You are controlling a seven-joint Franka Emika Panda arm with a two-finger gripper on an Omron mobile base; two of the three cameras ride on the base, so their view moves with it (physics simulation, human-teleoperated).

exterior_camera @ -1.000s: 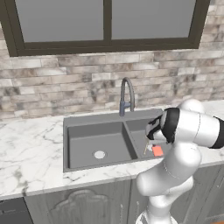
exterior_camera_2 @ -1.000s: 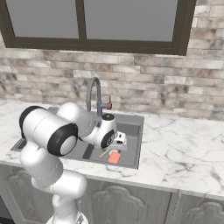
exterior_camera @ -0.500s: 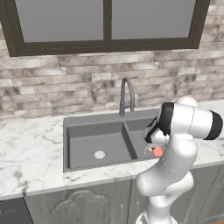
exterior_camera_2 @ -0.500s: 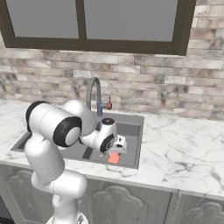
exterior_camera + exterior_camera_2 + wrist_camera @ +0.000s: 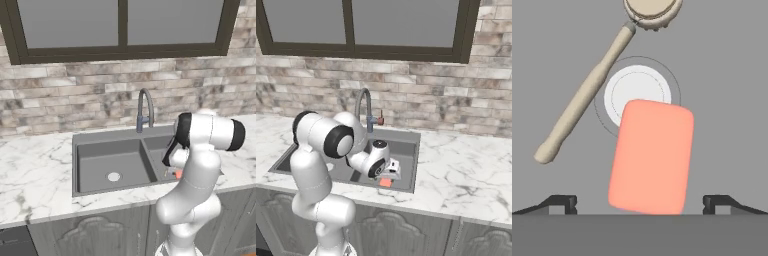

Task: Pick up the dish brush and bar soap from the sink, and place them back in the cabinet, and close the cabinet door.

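Lower now than a second ago, my two-finger gripper hangs over the right basin of the dark grey double-basin sink, jaws spread wide and empty, one dark fingertip either side of the flat orange-red bar soap. Looking along my hand, the soap overlaps the round silver drain at 12 o'clock, and the tan wooden dish brush slants at 10 o'clock; from the base, my arm hides the brush.
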